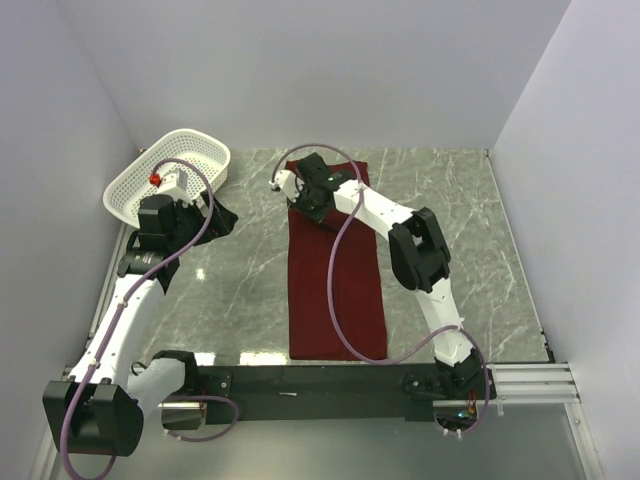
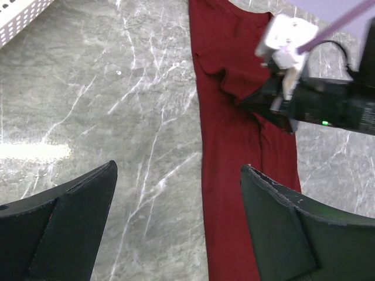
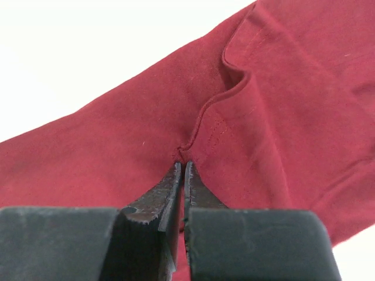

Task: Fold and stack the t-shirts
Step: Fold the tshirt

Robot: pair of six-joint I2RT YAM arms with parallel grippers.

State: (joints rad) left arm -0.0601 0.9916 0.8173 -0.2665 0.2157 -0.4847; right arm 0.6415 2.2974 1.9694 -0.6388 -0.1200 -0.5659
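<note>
The dark red t-shirt (image 1: 336, 290) lies on the marble table as a long narrow strip running from the far middle toward the near edge. My right gripper (image 1: 307, 203) is at the strip's far end, shut on a raised fold of its hem; in the right wrist view the shut jaws (image 3: 184, 165) pinch the cloth (image 3: 263, 105). My left gripper (image 1: 222, 218) is open and empty above bare table, left of the shirt. The left wrist view shows its fingers (image 2: 281, 228) spread wide, with the shirt (image 2: 231, 152) and the right gripper (image 2: 253, 100) beyond them.
A white perforated basket (image 1: 170, 175) stands tilted at the far left, just behind the left wrist; its corner shows in the left wrist view (image 2: 17, 14). White walls close in the table on three sides. A black rail (image 1: 320, 380) runs along the near edge.
</note>
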